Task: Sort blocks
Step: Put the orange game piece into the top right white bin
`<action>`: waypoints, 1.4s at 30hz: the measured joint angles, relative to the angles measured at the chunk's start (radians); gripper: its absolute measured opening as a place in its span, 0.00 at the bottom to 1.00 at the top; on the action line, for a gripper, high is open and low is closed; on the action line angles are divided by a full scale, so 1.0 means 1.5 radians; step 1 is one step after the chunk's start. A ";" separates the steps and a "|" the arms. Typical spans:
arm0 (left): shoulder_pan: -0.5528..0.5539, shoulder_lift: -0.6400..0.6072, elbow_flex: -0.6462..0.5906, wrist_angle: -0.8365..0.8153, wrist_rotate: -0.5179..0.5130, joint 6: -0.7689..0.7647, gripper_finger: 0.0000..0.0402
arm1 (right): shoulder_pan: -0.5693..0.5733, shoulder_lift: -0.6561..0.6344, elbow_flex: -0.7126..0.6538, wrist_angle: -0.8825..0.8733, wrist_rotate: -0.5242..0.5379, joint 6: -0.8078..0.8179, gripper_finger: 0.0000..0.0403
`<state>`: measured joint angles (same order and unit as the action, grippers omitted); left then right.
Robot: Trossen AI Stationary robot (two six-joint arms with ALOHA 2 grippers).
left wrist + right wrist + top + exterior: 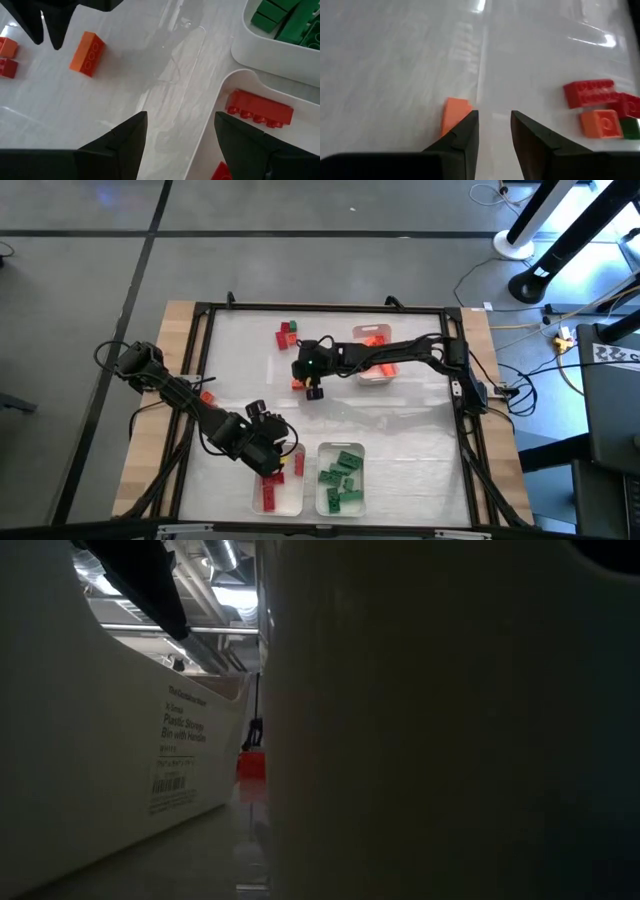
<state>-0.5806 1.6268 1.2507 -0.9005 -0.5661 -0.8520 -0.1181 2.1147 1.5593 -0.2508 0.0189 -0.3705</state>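
Observation:
My right gripper (313, 390) (495, 114) hangs at mid-table, open by a narrow gap with nothing in it. An orange block (456, 114) (298, 384) (87, 53) lies flat on the table just outside one finger; I see no touch. Farther off, a small cluster of red, orange and green blocks (600, 107) (287, 333) lies on the table. My left gripper (272, 463) (180, 117) is open and empty above the far rim of the tray holding red blocks (260, 107) (278, 492). Green blocks (340, 478) fill the tray beside it.
A third white tray (375, 372) with orange blocks sits under the right arm at the far right. Something red (207, 396) lies at the table's left edge beside the left arm. In the low view, tray walls (120, 760) block most of the table.

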 joint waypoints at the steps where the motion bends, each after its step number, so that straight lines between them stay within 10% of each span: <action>1: 0.000 0.000 0.000 0.000 0.000 0.000 0.55 | 0.000 0.000 0.000 0.000 -0.011 0.003 0.29; 42: 0.000 0.000 0.000 0.001 0.000 0.033 0.55 | 0.000 0.051 0.002 -0.032 -0.041 0.014 0.29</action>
<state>-0.5808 1.6268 1.2510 -0.8997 -0.5659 -0.8028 -0.1184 2.1906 1.5616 -0.2985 -0.0425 -0.3496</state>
